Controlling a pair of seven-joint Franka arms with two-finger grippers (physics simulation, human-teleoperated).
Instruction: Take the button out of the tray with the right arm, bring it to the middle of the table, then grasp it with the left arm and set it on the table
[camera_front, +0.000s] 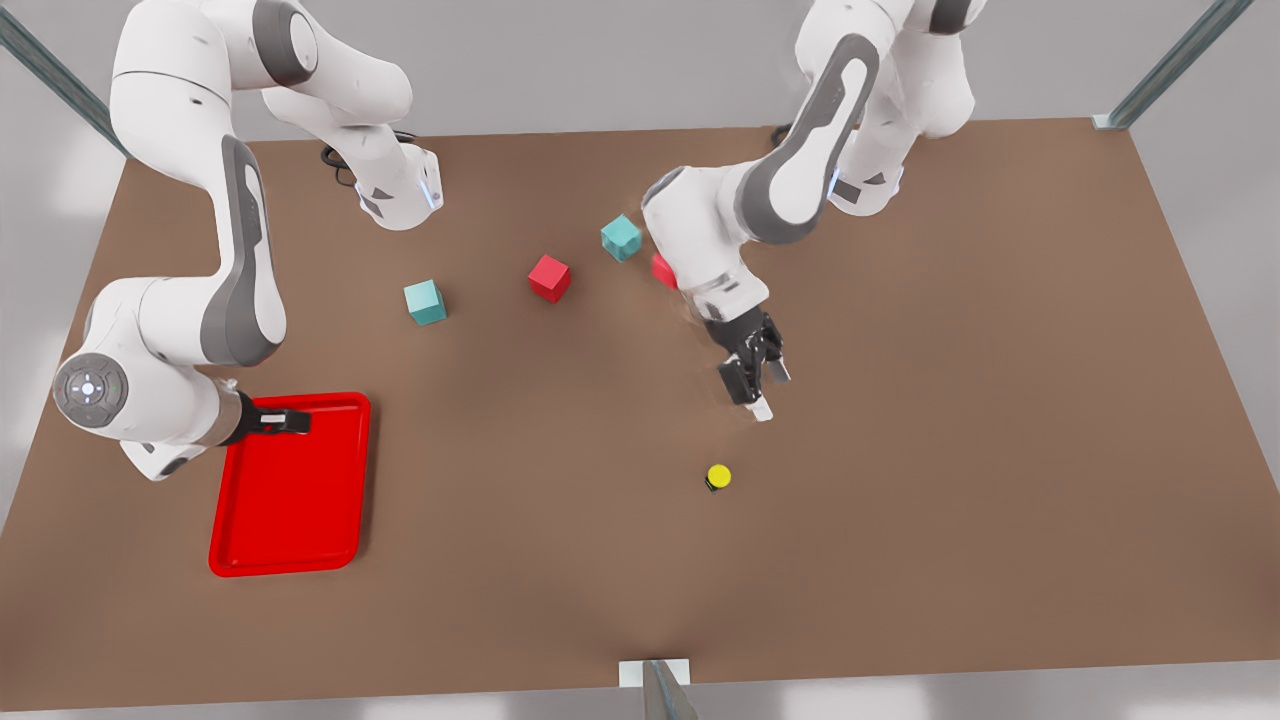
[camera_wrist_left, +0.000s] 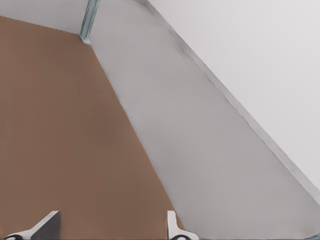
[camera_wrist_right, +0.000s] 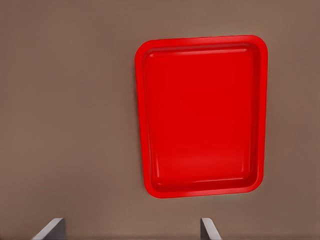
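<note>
Sitting upright on the bare desk (camera_front: 1000, 400) near its middle, well clear of the tray (camera_front: 290, 490): the button (camera_front: 718, 477). Hovering just beside it, fingers apart and empty: the left gripper (camera_front: 762, 385). Waiting over the tray's rim, fingers apart: the right gripper (camera_front: 290, 421).

Bright even light, faint soft shadows, no glare.

Tray (camera_wrist_right: 145, 125) glossy red, plastic-looking, smooth; table (camera_front: 1000, 400) matt brown; arms' shells smooth white, slight sheen.
</note>
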